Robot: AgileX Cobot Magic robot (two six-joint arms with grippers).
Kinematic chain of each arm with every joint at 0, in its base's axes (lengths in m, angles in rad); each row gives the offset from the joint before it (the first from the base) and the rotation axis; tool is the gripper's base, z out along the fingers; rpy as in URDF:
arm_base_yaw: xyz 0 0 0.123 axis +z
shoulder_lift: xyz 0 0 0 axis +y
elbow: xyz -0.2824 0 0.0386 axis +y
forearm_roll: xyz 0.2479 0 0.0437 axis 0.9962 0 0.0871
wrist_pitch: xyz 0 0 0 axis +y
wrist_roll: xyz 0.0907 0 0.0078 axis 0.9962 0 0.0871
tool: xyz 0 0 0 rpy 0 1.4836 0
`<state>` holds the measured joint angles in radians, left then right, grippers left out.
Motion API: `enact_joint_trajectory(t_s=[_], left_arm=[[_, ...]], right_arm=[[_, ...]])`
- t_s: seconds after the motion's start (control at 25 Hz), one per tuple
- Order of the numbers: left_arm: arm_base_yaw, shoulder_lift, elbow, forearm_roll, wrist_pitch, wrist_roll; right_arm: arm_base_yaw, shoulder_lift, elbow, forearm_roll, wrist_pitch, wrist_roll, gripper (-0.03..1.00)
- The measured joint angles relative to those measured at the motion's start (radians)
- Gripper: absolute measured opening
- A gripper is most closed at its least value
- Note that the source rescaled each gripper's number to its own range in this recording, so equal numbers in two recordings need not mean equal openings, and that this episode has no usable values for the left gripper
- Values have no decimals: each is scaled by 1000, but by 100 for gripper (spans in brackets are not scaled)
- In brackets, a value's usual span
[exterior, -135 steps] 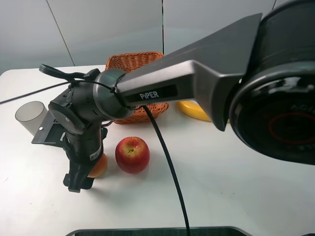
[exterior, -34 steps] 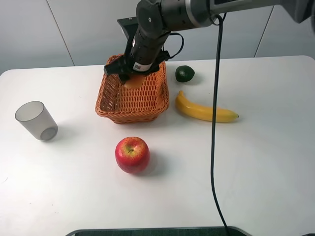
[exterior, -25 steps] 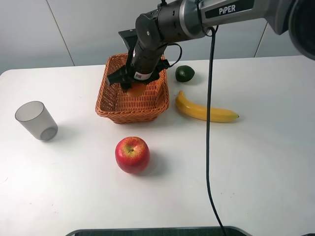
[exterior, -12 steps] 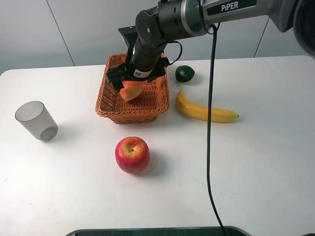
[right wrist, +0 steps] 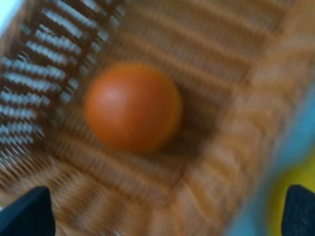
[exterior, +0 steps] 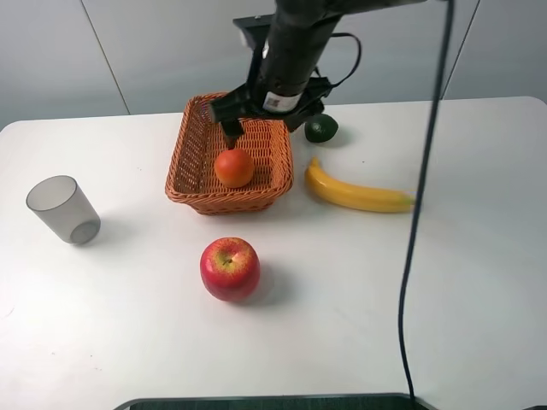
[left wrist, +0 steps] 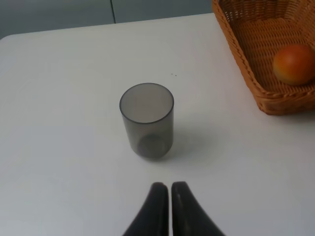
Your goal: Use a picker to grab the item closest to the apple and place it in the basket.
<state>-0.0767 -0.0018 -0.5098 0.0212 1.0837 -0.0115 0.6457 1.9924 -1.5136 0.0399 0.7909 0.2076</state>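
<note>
The orange (exterior: 234, 167) lies in the basket (exterior: 186, 155), clear of the right claw (exterior: 263, 122), which hangs spread wide above it, so the drop looks done. The left claw (left wrist: 165, 204) is clenched high over the table, well away from the cup (left wrist: 147, 119).

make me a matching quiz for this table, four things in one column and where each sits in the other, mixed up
1. round orange fruit
2. shiny red apple
3. long yellow banana
4. clear grey plastic cup

A. right of the woven orange wicker basket
B. far left of the white table
C. inside the basket
D. in front of the basket

Pairs: 1-C, 2-D, 3-A, 4-B
</note>
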Motion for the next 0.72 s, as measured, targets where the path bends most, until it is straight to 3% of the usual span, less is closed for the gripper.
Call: enact_joint_trajectory(t_s=[0.44, 0.56, 0.72], left_arm=[[0, 0, 0, 0, 0, 2], [0, 0, 0, 0, 0, 2], [0, 0, 0, 0, 0, 2]], right_arm=[[-397, -558, 562, 12, 21, -8, 100], [-458, -722, 656, 0, 48, -8, 100], [-473, -943, 741, -21, 112, -8, 100]])
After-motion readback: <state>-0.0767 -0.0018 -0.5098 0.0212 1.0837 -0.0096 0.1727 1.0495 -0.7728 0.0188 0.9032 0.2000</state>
